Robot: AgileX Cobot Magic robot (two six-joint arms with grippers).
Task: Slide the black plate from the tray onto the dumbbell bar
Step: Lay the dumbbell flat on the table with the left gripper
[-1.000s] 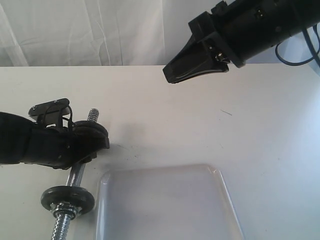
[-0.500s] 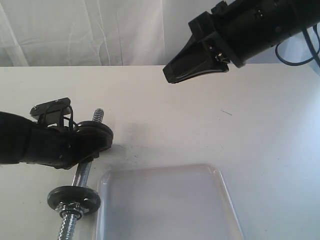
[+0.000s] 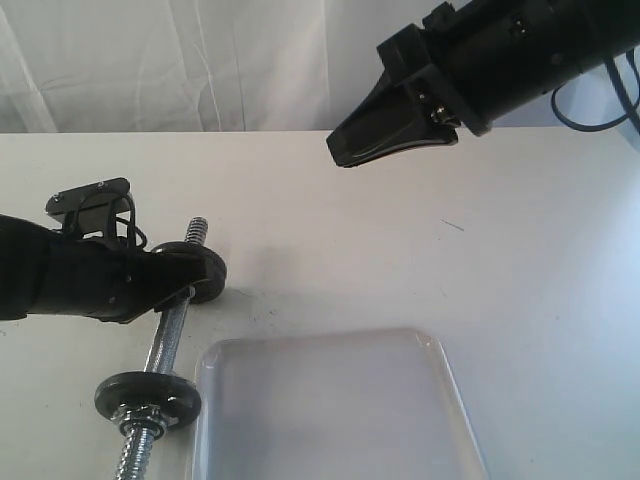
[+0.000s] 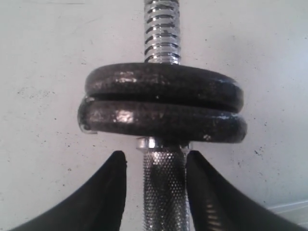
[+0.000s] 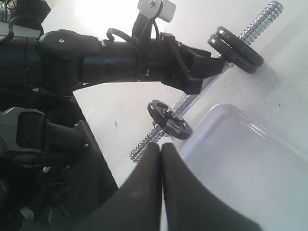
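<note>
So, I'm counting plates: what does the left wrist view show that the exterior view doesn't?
Left wrist only: a seam showing two stacked matte-black iron discs. Exterior only: most of the translucent whitish plastic tray, the shut right gripper, a lone third black disc. Both: the chrome steel dumbbell bar with the left gripper astride it.

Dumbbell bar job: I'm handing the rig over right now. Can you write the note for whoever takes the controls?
Left gripper: jaws open, astride the dumbbell bar just behind its far-end discs; a gap shows on one side.
Right gripper: jaws shut, empty, raised over the table.
Tray: no plate shows in it.
Done: black plate, seemingly the outer disc, sits on the bar against the inner disc.
Left: back the left gripper off. No nut shows outside the plate.
</note>
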